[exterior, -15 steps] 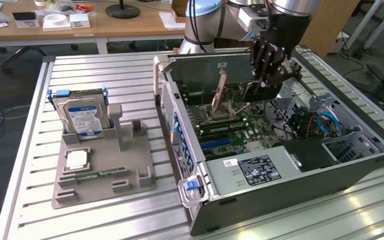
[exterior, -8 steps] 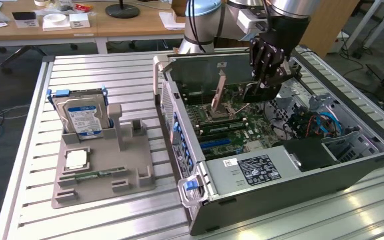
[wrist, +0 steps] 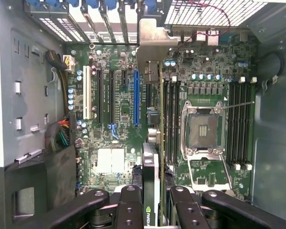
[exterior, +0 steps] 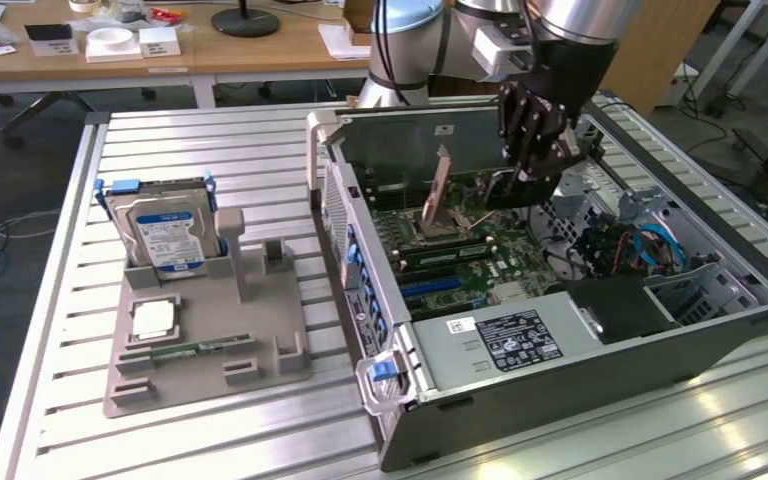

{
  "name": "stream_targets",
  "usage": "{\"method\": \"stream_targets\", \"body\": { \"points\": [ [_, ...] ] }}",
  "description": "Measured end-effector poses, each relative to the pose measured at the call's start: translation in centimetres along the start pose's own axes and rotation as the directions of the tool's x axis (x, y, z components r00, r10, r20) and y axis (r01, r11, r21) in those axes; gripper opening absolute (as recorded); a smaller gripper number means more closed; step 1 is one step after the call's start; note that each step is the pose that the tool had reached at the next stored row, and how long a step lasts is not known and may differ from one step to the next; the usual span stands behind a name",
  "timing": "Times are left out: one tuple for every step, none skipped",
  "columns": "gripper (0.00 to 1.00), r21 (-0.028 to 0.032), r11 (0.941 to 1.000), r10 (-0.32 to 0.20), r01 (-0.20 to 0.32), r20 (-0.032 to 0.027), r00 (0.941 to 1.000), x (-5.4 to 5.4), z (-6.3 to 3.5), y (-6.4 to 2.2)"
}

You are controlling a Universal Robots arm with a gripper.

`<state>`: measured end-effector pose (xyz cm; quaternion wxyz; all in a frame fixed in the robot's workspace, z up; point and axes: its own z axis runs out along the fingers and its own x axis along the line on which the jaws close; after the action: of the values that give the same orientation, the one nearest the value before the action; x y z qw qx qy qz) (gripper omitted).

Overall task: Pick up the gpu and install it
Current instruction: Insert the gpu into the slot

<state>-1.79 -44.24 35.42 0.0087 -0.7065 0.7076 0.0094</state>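
The gpu is pinched edge-on between the fingers of the gripper; it hangs above the motherboard inside the open computer case, its silver bracket toward the rear slots; seen from the wrist, it lies just beside the blue slot; the hard drive stands in the grey holder at the exterior view's left.

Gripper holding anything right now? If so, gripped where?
Yes. The gripper holds the thin flat dark gpu card, pinched across its two faces at its upper edge, away from its silver metal bracket, above the green motherboard.
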Motion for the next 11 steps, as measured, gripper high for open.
{"method": "stream_targets", "body": {
  "points": [
    [0.27,0.0,1.0,0.0,0.0,0.0,1.0,0.0,0.18,0.0],
    [0.27,0.0,1.0,0.0,0.0,0.0,1.0,0.01,0.35,0.0],
    [0.27,0.0,1.0,0.0,0.0,0.0003,1.0,0.01,0.51,0.0],
    [0.27,0.0001,1.0,0.0,0.0,0.0005,1.0,0.02,0.65,0.01],
    [0.27,0.0004,1.0,0.0,0.0,0.0006,1.0,0.02,0.79,0.02],
    [0.27,0.0009,1.0,0.0,0.0,0.0007,1.0,0.02,0.91,0.03],
    [0.27,0.0016,1.0,0.0,0.0,0.0008,1.0,0.03,0.99,0.06],
    [0.27,0.0022,1.0,0.0,0.0,0.0012,1.0,0.03,1.05,0.08],
    [0.27,0.0027,1.0,0.0,0.0,0.0015,1.0,0.03,1.08,0.08],
    [0.27,0.0031,1.0,0.0,0.0,0.0016,1.0,0.03,1.11,0.08],
    [0.27,0.0032,1.0,0.0,0.0,0.0019,1.0,0.03,1.13,0.08]
  ]
}}
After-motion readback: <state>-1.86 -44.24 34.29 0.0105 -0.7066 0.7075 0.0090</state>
